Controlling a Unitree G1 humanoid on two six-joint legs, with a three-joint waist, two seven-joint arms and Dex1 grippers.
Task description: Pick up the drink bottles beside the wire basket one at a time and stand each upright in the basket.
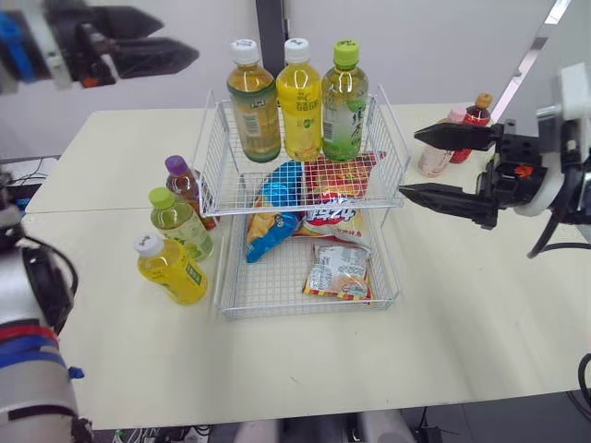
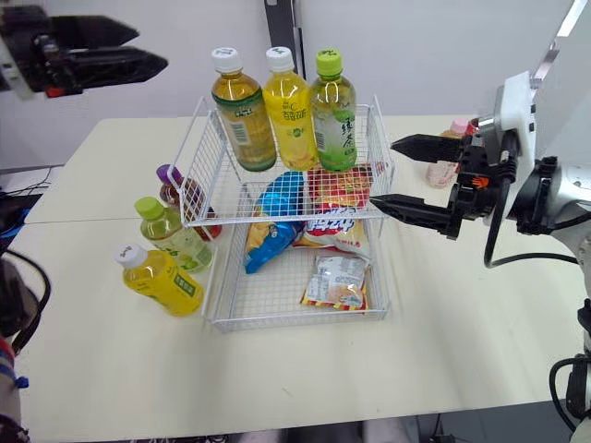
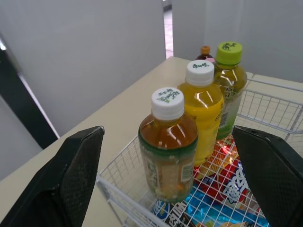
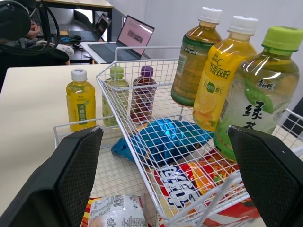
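A two-tier white wire basket (image 1: 222,166) stands mid-table. Its upper tier holds three upright bottles: amber tea (image 1: 253,103), yellow drink (image 1: 298,101) and green tea (image 1: 343,101). Left of the basket on the table stand a purple-capped bottle (image 1: 185,185), a green-capped bottle (image 1: 180,221) and a yellow white-capped bottle (image 1: 171,269). At the right, a pink bottle (image 1: 436,159) and a red brown-capped bottle (image 1: 477,113) stand behind my right gripper (image 1: 408,163), which hovers open and empty beside the basket's right wall. My left gripper (image 1: 180,39) is open and empty, high above the table's far left.
Snack packs lie in the basket: a blue bag (image 1: 275,208), a red bag (image 1: 337,198) and a small packet (image 1: 338,270) on the lower tier. In the right wrist view a laptop (image 4: 135,34) sits on a desk beyond the table.
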